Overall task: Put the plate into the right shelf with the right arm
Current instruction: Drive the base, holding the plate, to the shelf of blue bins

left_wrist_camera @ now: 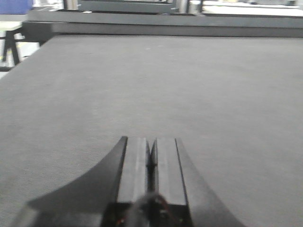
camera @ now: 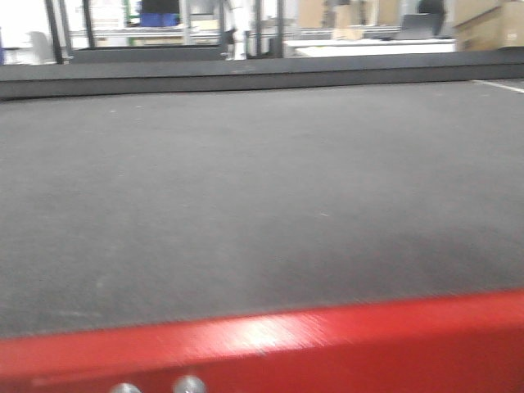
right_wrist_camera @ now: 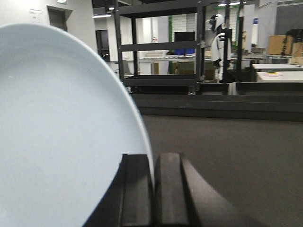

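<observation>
A broad grey matted surface [camera: 246,188] fills the exterior front-facing view, bordered along its near side by a glossy red edge [camera: 327,327] with two small metal fasteners [camera: 189,384] at the bottom. Nothing rests on the stretch of mat seen there.

In the right wrist view, the plate [right_wrist_camera: 57,132], plain white and glossy, stands nearly on edge and takes up the whole left half of the picture. Its curved rim runs down into the narrow slot between the right fingers [right_wrist_camera: 137,189]. These dark fingers are closed to a slim gap, with the rim pinched between them and the plate's face turned to the left of the view. The grey surface stretches out beyond. Behind it stand a dark open-framed rack [right_wrist_camera: 161,47] and a white humanoid figure [right_wrist_camera: 218,33].

In the left wrist view, the left fingers [left_wrist_camera: 135,165] are pressed together with only a hairline seam between them, gripping nothing. They point out low over the mat. Whether they touch the mat cannot be told.
</observation>
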